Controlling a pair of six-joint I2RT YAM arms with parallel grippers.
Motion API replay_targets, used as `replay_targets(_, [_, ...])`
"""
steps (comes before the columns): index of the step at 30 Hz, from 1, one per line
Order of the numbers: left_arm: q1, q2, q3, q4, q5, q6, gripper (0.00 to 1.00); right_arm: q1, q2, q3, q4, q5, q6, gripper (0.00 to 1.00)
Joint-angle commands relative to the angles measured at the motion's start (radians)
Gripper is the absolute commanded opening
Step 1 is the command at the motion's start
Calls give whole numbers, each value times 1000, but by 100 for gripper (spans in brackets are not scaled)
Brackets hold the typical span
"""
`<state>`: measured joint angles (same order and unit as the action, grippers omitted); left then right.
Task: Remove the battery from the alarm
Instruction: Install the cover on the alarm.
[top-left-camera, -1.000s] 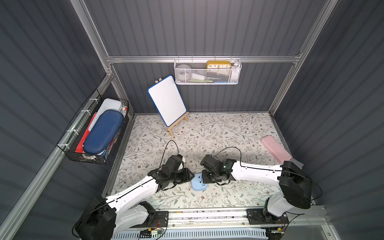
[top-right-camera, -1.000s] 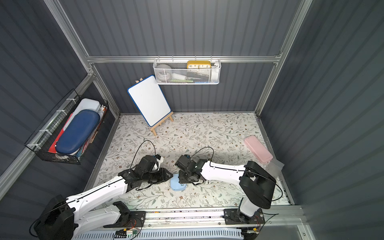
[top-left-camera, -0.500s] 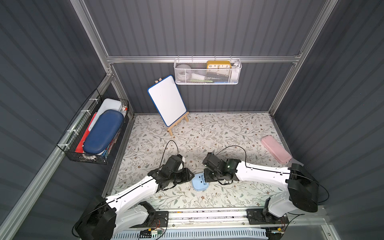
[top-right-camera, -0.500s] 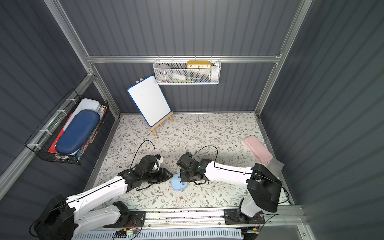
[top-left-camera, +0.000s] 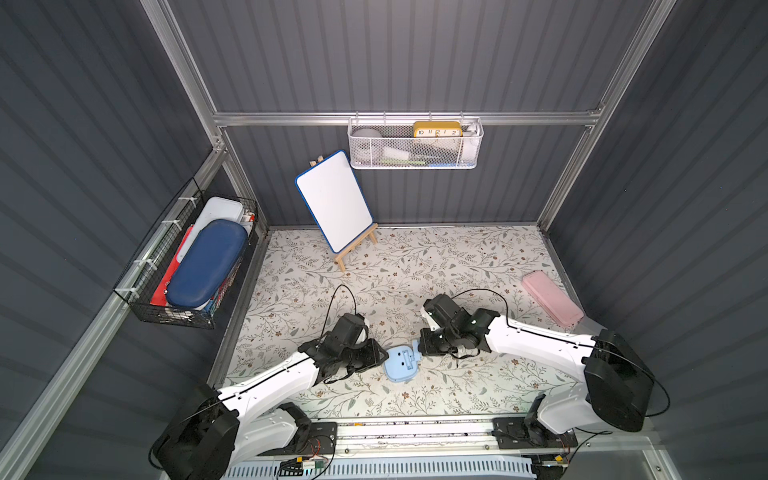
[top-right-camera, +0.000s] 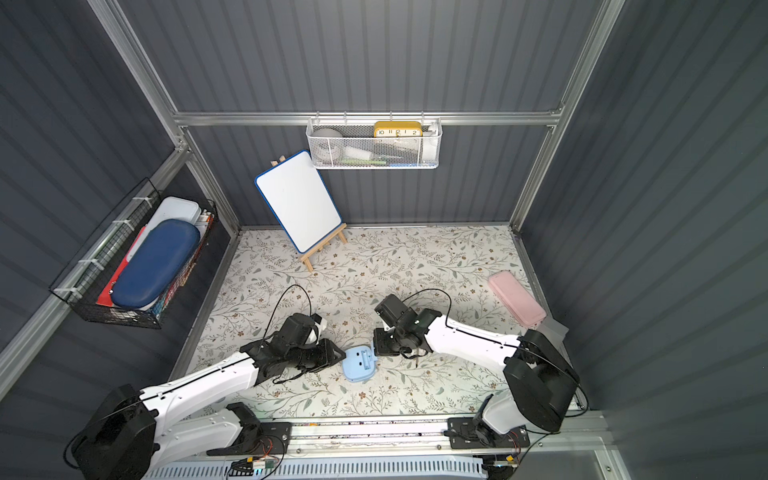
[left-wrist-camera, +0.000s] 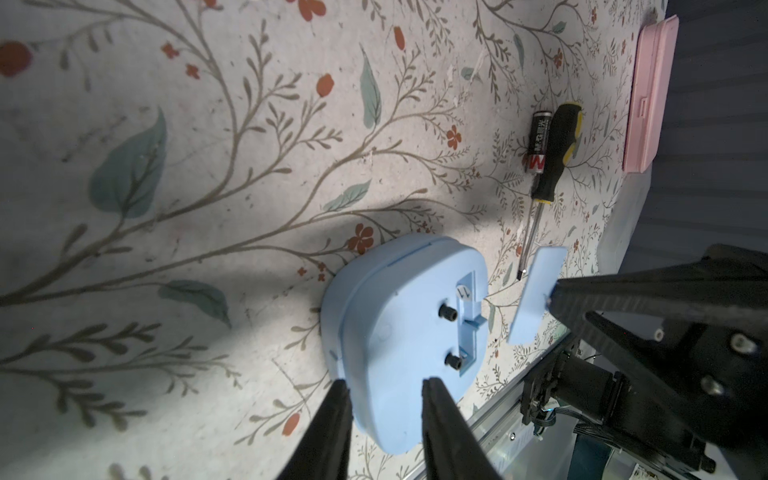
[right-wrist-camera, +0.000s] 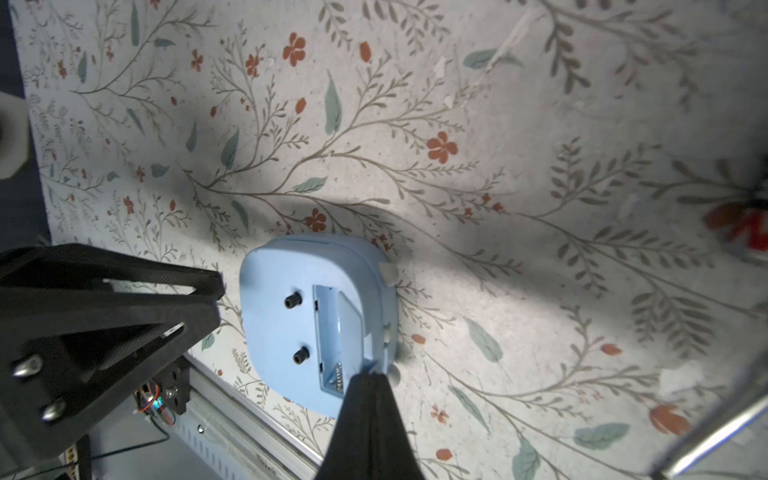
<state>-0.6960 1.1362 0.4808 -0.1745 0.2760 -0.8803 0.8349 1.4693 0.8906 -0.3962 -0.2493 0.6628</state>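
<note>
**Battery out of the clock, cover off and in the right gripper**

The small pale-blue rounded-square plastic alarm (left-wrist-camera: 395, 332) lies face down on the floral-patterned mat (left-wrist-camera: 208, 166), its back with two black knobs turned up; its battery compartment (right-wrist-camera: 340, 328) stands open and looks empty, with only a contact spring showing at one end. The slim dark cylindrical battery (left-wrist-camera: 539, 141) with a metallic end lies on the mat well apart from the alarm, just beside the handle of the black-and-yellow screwdriver (left-wrist-camera: 559, 153). So the main step reads as done.

The right gripper (right-wrist-camera: 365, 390) has its jaws pressed together on the flat pale-blue plastic battery cover (left-wrist-camera: 536, 299), which it holds just beside the alarm's edge and clear of the compartment. The left gripper (left-wrist-camera: 384, 386) has its jaws partly spread at the alarm's opposite edge, with a corner of the body showing between its fingers (left-wrist-camera: 338, 399); whether they press on it or only bracket it I cannot tell.

What is left, by my judgement, is small: put the cover down or back on, and draw both arms clear.
</note>
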Motion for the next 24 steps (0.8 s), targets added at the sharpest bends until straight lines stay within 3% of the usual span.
replay_targets(1, [-7,7,-17,23,-3,-41,34,2,10,-4,17,-115,-50,0])
replay_targets(16, [-7,140,12,144,40,-28,28,3,33,-51,55,-127,-63,0])
replay_targets(24, [-7,169,40,147,28,-12,28,-5,5,-80,66,-87,6,0])
